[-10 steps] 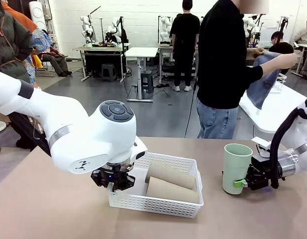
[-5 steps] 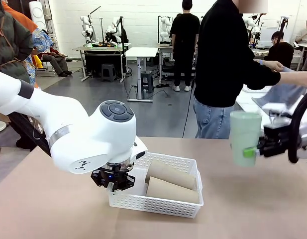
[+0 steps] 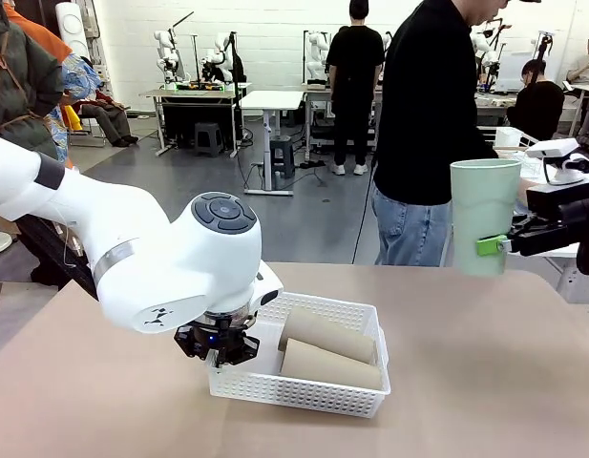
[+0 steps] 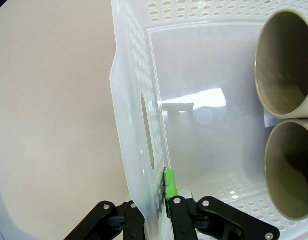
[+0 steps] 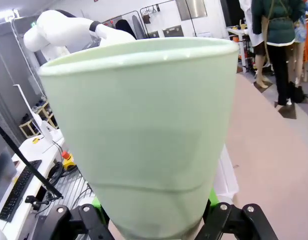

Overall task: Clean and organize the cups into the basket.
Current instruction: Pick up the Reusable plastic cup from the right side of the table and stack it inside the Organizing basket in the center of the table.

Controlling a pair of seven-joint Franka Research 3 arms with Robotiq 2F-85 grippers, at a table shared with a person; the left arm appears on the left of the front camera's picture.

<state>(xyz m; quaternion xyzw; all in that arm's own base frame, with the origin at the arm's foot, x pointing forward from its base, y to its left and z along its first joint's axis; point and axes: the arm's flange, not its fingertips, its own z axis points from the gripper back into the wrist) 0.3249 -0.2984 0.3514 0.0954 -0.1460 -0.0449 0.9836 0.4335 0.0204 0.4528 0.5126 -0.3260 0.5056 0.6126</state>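
Observation:
The white lattice basket [image 3: 304, 386] sits mid-table with two tan-brown cups [image 3: 327, 331] [image 3: 330, 365] lying on their sides inside. My left gripper [image 3: 218, 351] is shut on the basket's left wall. In the left wrist view the left gripper [image 4: 163, 192] pinches that basket wall [image 4: 139, 130] just below the handle cut-out, and the open mouths of both tan cups [image 4: 286, 62] [image 4: 291, 170] face the camera. At the right, my right gripper [image 3: 485, 246] holds the pale mint green cup [image 3: 483, 215] upright, well above the table. The mint cup [image 5: 144, 130] sits between the right gripper's [image 5: 154, 220] fingers.
A person in a black top [image 3: 428, 124] stands at the table's far edge, just left of the raised cup. The brown tabletop [image 3: 485, 382] is bare to the right of the basket and in front of it. Other tables and people stand farther back.
My right gripper has lifted the mint green cup off the table, up and to the right. The person has shifted at the far side. The left arm and basket have not moved.

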